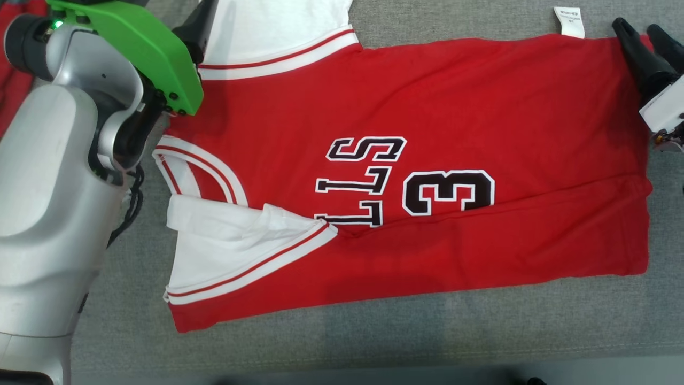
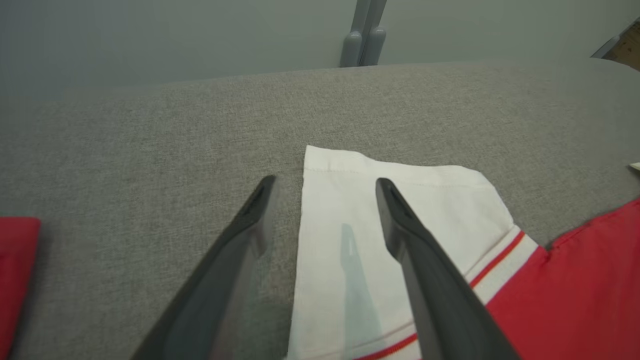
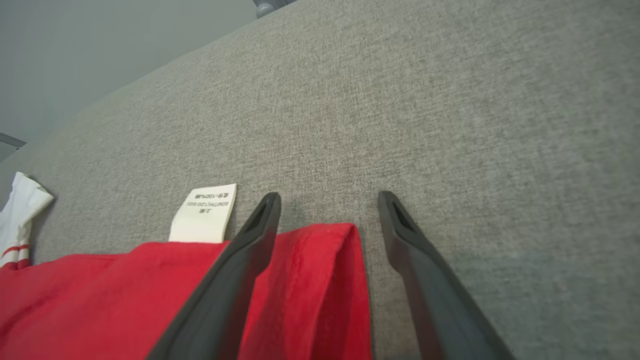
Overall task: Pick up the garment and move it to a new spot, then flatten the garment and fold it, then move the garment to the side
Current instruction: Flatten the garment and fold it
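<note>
The garment (image 1: 438, 107) is a red jersey with white sleeves and black lettering, lying spread sideways on the grey cloth surface (image 1: 374, 331), its near long edge folded over. My left gripper (image 2: 325, 185) hovers open above the far white sleeve (image 2: 350, 240), one finger over the sleeve and the other over bare grey cloth. In the head view that arm's fingertips are out of view past the top edge. My right gripper (image 1: 636, 29) stands open at the jersey's far hem corner (image 3: 320, 270), which lies between the two fingers (image 3: 240, 270).
A white care label (image 1: 569, 21) sticks out from the hem beside the right gripper. A second red piece of fabric (image 2: 15, 270) lies off to the left. The surface's front edge runs along the bottom of the head view.
</note>
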You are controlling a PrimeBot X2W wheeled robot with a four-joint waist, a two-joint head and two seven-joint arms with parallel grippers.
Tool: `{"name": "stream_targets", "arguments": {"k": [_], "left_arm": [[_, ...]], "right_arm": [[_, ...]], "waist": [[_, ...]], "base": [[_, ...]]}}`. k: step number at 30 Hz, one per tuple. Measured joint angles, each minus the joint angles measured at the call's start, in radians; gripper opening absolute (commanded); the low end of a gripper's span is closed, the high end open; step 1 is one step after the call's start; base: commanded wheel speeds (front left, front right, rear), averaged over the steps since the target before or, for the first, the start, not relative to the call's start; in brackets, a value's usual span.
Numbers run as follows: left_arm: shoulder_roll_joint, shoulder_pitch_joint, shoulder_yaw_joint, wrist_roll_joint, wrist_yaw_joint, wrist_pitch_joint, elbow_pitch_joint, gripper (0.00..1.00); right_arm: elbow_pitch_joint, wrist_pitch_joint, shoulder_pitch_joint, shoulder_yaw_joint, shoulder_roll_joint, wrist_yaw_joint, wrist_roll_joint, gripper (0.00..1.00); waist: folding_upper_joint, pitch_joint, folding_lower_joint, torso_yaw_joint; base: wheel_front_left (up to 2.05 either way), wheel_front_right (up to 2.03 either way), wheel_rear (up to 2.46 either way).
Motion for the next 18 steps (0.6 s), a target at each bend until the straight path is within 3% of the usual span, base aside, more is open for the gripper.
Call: {"name": "stream_targets", "arguments": {"k": [8,18], "left_arm": [[0.006,-0.097,0.005,0.003,-0.032,0.023,0.104,1.00],[0.013,-0.157,0.002,0.006,-0.042,0.052,0.246,1.00]], "right_arm": [[0.014,0.008,-0.050,0.038,0.042,0.035,0.000,1.00],[0.036,0.003,-0.101,0.065,0.085,0.081,0.001,1.00]], "waist": [[0.0000,0.024,0.0000,-0.048],[0.0000,0.060,0.0000,-0.110]], "base": [[0.00,0.00,0.00],[0.00,0.00,0.00]]}}
